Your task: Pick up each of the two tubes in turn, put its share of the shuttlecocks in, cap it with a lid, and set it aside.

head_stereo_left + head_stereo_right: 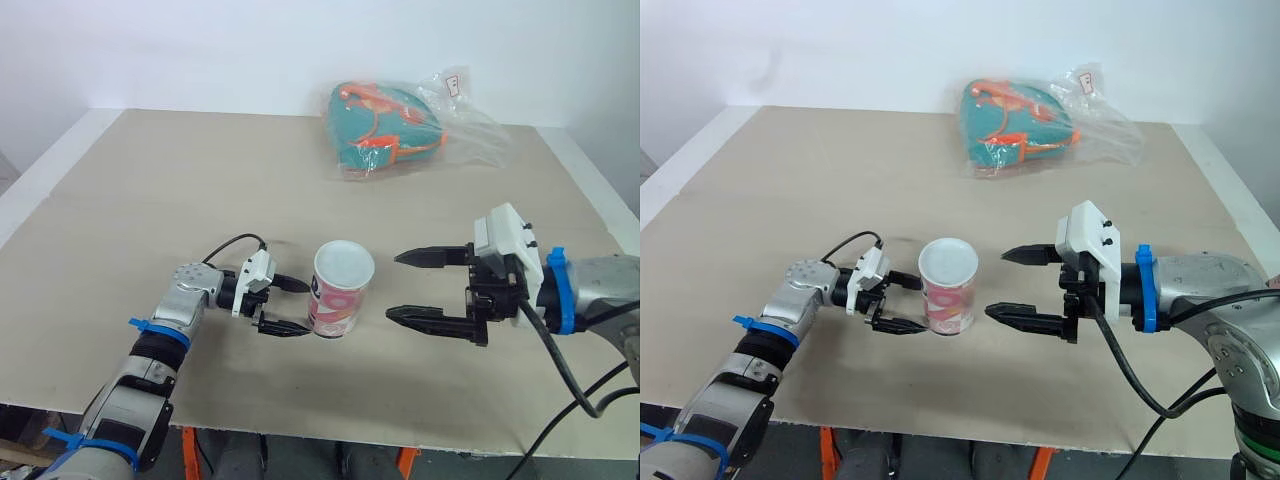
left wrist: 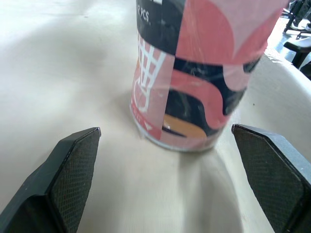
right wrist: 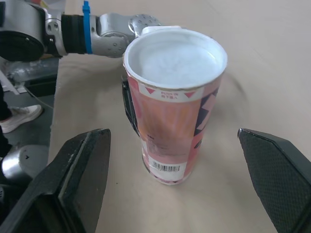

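Standing upright near the table's (image 1: 150, 200) 6 o'clock edge, the tube (image 1: 336, 300) wears a white lid (image 1: 344, 264). My left gripper (image 1: 303, 308), at its 9 o'clock, gapes toward its base, holding nothing. My right gripper (image 1: 394, 285), at 3 o'clock, is spread wide, empty and apart. I judge the tube light, thin-walled and glossy, so squeeze it gently mid-body, below the lid.

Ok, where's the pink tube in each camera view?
Left eye view: tube just below centre.
Right eye view: tube left of centre, lower half.
Left wrist view: tube straight ahead, close up.
Right wrist view: tube straight ahead, upright.
Shared landmark: the open left end effector beside the tube.
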